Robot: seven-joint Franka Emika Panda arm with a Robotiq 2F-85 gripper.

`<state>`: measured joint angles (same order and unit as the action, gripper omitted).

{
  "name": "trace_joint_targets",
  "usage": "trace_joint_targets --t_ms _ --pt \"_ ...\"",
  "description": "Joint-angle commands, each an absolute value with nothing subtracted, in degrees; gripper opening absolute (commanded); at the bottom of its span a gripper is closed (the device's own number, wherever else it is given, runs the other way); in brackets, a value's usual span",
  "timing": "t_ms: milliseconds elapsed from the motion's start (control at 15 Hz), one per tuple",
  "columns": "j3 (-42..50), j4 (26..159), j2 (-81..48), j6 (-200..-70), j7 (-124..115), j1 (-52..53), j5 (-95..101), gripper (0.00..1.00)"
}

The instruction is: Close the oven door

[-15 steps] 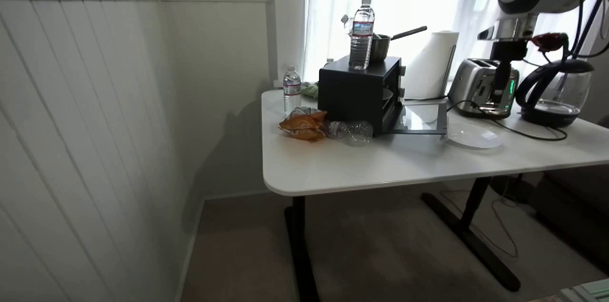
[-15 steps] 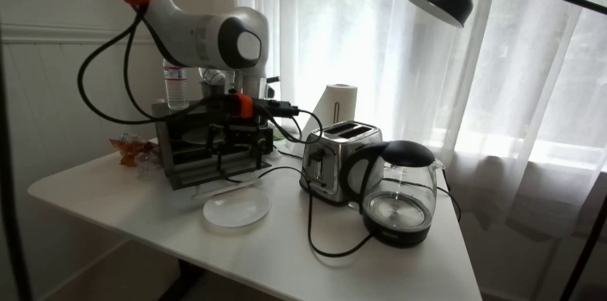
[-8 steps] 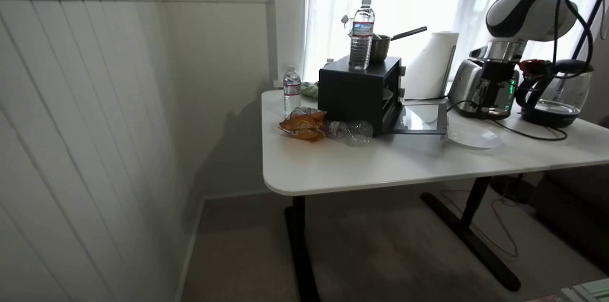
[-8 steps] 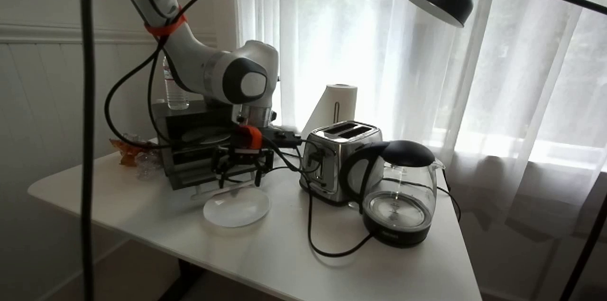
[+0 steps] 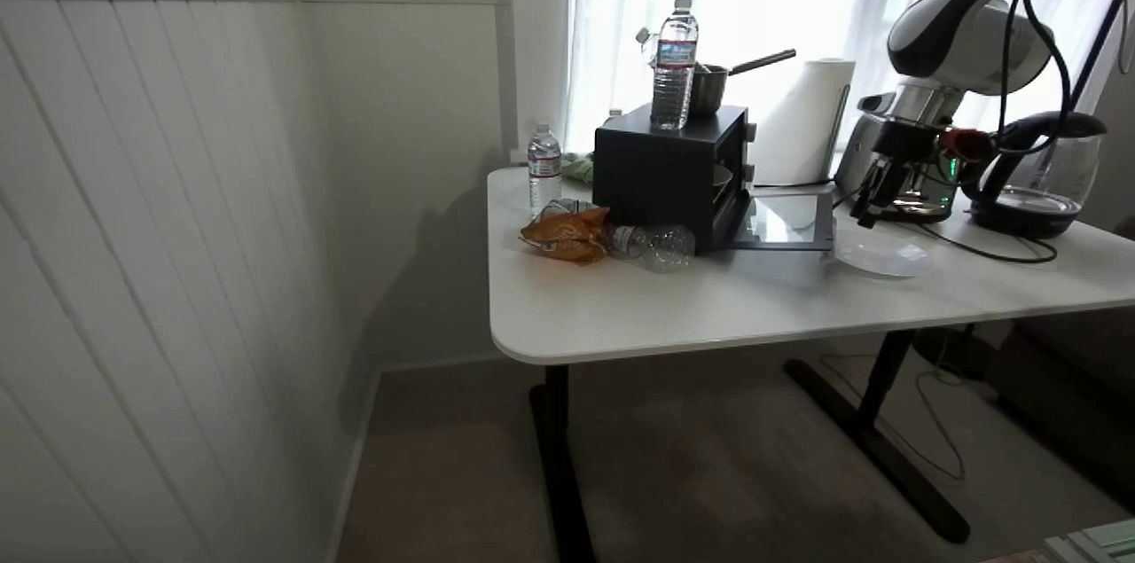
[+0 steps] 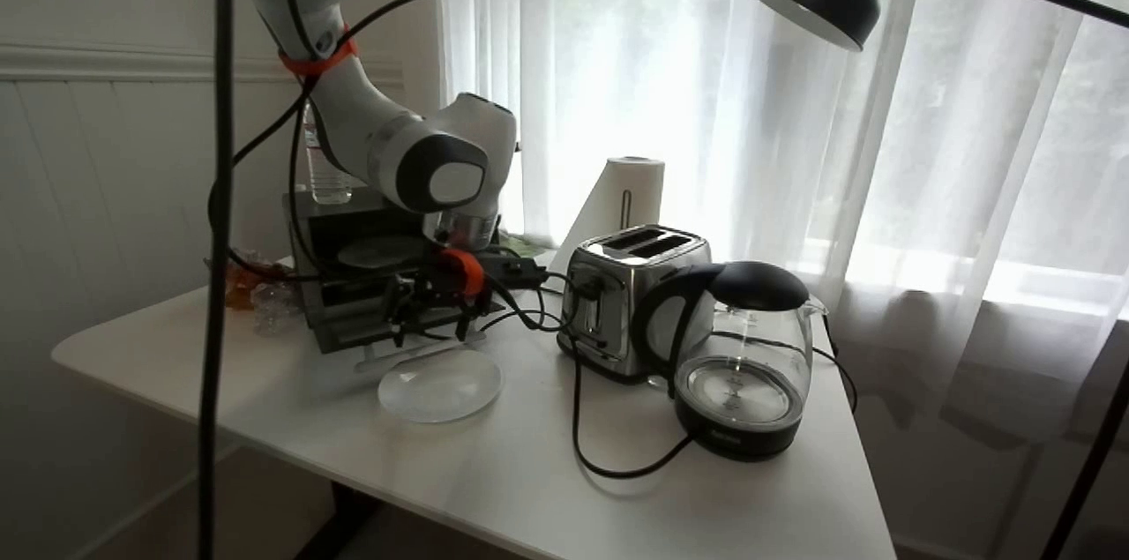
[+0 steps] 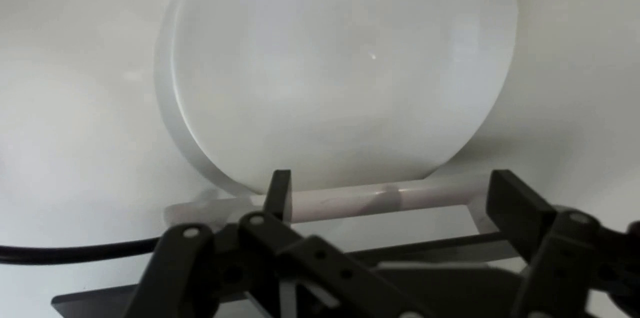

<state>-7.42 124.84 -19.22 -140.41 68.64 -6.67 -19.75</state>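
Note:
The oven door (image 5: 787,222) hangs open and flat in front of the black toaster oven (image 5: 654,177). Its glass pane reflects the window in an exterior view. In the wrist view, its dark frame edge (image 7: 440,249) and pale bar handle (image 7: 345,203) cross behind the fingers; the handle also shows in an exterior view (image 6: 419,355). My gripper (image 7: 395,190) is open, with nothing between its fingers. It hangs tilted above the handle in both exterior views (image 5: 867,207) (image 6: 430,332). Its fingers hide parts of the handle and frame. Whether a fingertip touches the handle, I cannot tell.
A white plate (image 6: 441,388) lies against the handle's outer side. A chrome toaster (image 6: 617,304), a glass kettle (image 6: 736,366) and a black cord (image 6: 578,419) are nearby. A bottle (image 5: 674,75) and pot (image 5: 707,91) stand on the oven. A paper roll (image 5: 811,120) stands behind.
The arm has come down from in front of the oven opening to low over the door's handle. The gripper has tilted, its fingers swinging toward the oven. The door and plate have not visibly moved.

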Motion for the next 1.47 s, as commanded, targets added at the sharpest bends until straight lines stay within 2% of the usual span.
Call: trace_joint_targets --t_ms 0,600,1400 --pt "-10.0 123.8 -20.5 -141.7 75.5 -8.9 -24.9 1.00" --pt "-10.4 123.2 -22.2 -143.3 81.8 -9.8 -27.3 1.00" --pt "-14.8 123.7 -21.7 -146.0 96.5 -13.2 -43.1 1.00"
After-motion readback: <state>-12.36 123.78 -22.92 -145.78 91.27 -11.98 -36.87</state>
